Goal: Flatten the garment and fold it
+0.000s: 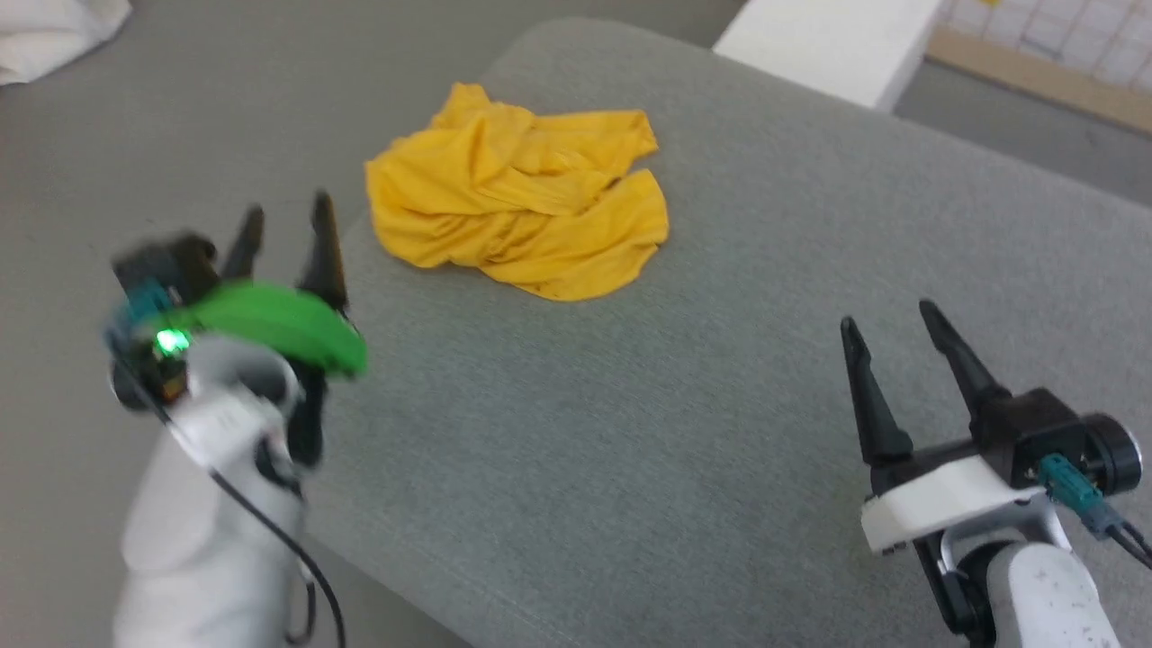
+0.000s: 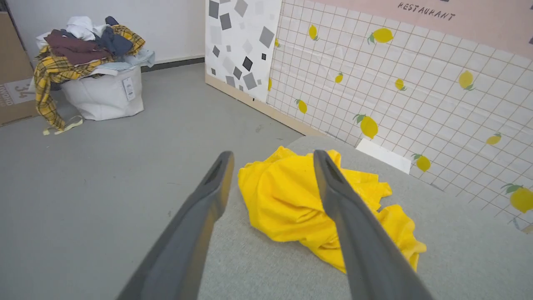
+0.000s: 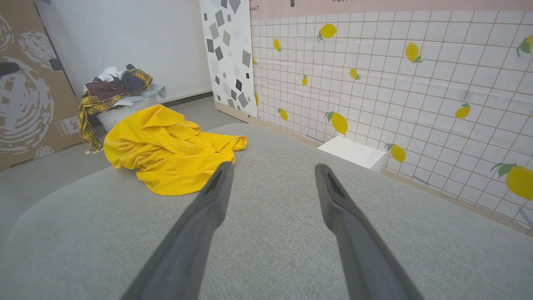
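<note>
The garment (image 1: 517, 202) is a bright yellow crumpled heap near the far left corner of a grey fabric surface (image 1: 684, 405); no print shows. My left gripper (image 1: 288, 216) hovers open at that surface's left edge, short of the heap, nothing between its fingers. Seen from the left wrist, the garment (image 2: 287, 200) lies just past the fingertips and partly behind the right finger. My right gripper (image 1: 886, 315) stands open over the lower right of the surface, far from the cloth. From the right wrist, the garment (image 3: 166, 148) lies ahead to the left.
A white bin (image 2: 104, 93) heaped with mixed clothes stands on the grey floor by the wall. A low white box (image 3: 354, 152) sits beside the surface, below a lemon-print tiled panel (image 3: 395, 83). Brown cardboard (image 3: 29, 83) leans at the left.
</note>
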